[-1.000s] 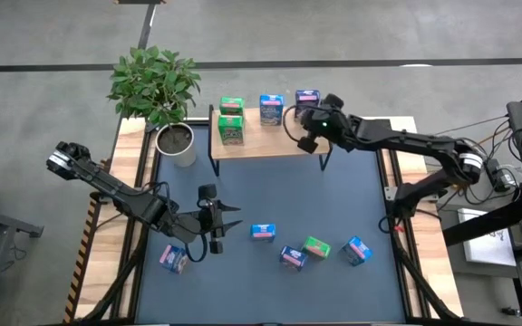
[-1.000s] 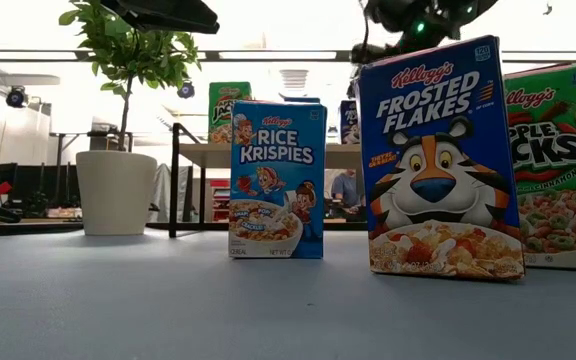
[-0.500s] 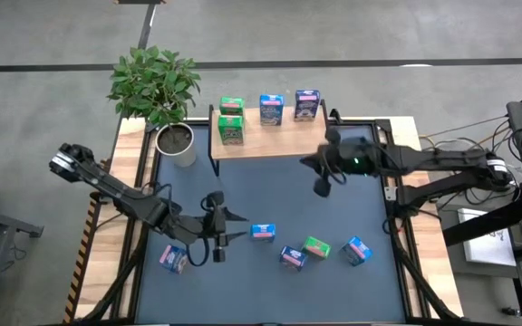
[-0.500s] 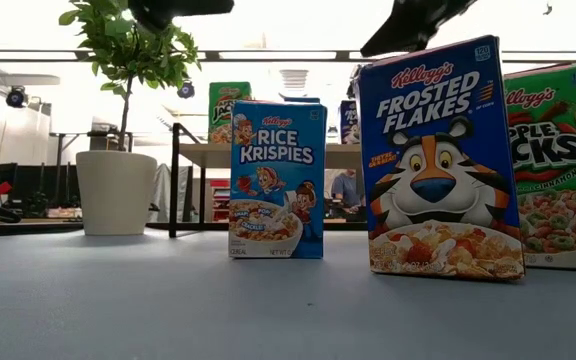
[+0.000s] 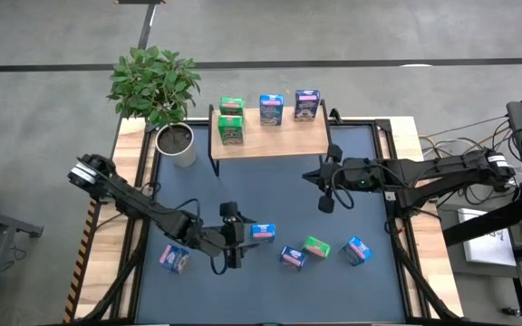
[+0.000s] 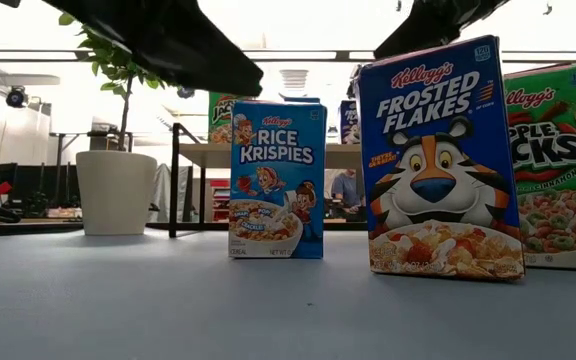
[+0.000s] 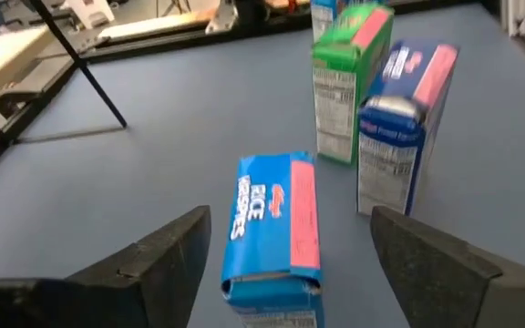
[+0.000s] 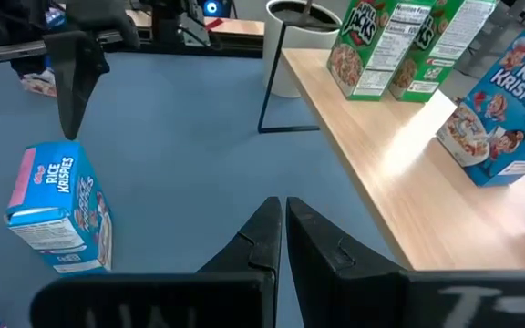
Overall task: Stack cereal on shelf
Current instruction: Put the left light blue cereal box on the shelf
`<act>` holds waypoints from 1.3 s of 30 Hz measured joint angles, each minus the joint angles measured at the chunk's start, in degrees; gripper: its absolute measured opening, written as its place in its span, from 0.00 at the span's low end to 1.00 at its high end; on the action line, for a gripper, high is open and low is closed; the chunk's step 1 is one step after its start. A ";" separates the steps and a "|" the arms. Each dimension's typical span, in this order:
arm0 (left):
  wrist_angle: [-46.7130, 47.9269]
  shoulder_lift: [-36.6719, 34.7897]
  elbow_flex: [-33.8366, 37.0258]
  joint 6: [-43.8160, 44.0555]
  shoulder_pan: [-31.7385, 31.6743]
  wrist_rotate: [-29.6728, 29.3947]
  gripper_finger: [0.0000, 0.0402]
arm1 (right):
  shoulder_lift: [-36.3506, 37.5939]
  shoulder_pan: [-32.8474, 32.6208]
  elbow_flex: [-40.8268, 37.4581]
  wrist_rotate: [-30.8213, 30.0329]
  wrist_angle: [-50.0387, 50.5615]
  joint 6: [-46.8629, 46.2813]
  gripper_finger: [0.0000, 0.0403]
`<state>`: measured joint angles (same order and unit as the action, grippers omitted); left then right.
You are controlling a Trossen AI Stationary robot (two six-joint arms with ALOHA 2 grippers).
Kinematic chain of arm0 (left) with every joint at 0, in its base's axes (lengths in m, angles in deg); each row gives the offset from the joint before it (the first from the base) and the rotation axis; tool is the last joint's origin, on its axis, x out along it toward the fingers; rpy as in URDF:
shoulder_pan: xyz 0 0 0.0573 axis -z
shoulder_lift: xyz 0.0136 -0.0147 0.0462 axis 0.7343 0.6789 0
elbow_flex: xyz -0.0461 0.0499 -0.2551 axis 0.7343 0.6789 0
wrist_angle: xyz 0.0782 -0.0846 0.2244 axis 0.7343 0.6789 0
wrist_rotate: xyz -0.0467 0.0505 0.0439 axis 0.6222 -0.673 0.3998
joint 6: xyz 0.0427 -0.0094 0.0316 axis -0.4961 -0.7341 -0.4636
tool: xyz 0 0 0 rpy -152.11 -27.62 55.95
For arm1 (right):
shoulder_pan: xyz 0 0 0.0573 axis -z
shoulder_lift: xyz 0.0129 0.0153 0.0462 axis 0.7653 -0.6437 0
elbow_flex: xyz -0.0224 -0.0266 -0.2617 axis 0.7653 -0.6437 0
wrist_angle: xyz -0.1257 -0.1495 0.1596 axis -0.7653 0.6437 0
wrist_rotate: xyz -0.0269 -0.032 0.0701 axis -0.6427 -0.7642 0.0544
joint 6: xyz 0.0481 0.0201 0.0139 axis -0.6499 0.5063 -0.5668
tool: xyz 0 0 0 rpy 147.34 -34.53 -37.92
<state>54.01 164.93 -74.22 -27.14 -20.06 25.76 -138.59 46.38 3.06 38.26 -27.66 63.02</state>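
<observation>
A: Where does the shelf (image 5: 270,136) stand?
B: At the table's (image 5: 270,195) far edge, carrying four cereal boxes: two green, two blue.

A: And the right gripper (image 5: 324,192)?
B: Clenched on nothing, hovering over bare tabletop just in front of the shelf.

A: The left gripper (image 5: 229,238)?
B: Fingers spread wide, nothing grasped. The Rice Krispies box (image 7: 273,232) stands between the fingertips, untouched; a green box (image 7: 346,82) and a blue one (image 7: 404,123) stand just beyond.

Four cereal boxes (image 5: 230,119) upright on light-wood shelf (image 5: 270,141), five more boxes (image 5: 262,232) on tabletop below
</observation>
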 joint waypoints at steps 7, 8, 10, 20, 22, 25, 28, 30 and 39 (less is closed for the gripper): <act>-0.70 1.95 0.00 0.19 -0.75 0.23 0.70 | -0.64 0.02 -0.08 0.14 -1.25 -0.37 0.03; -0.66 2.34 0.00 0.40 -0.84 0.49 0.69 | -0.64 0.02 -0.08 0.14 -1.25 -0.33 0.03; -0.68 3.22 0.00 0.96 -1.19 1.45 0.68 | -0.64 0.02 -0.08 0.16 -1.28 -0.20 0.03; -1.31 4.18 0.00 2.24 -1.76 2.63 0.48 | -1.75 0.02 -0.08 0.18 -1.45 -0.20 0.03; -1.31 4.16 0.00 2.62 -1.88 2.94 0.42 | -1.83 0.02 -0.08 0.20 -1.25 -0.44 0.03; -1.28 4.08 0.00 2.88 -1.90 2.99 0.35 | -2.15 0.04 -0.08 0.46 -1.63 -0.44 0.03; -0.99 3.24 0.00 2.20 -1.90 3.18 0.30 | -2.40 0.02 -0.08 1.43 -2.97 -0.44 0.03; -0.98 1.56 0.02 0.53 -1.90 3.18 0.29 | -2.71 0.04 -0.08 4.70 -4.31 -0.45 0.03; 1.87 -10.32 -0.48 -5.26 -1.88 2.82 0.30 | -8.40 -0.33 0.34 17.69 -12.34 -1.03 0.23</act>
<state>55.89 154.61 -74.70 -32.40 -21.95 28.58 -146.99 46.05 3.40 55.95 -40.00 61.99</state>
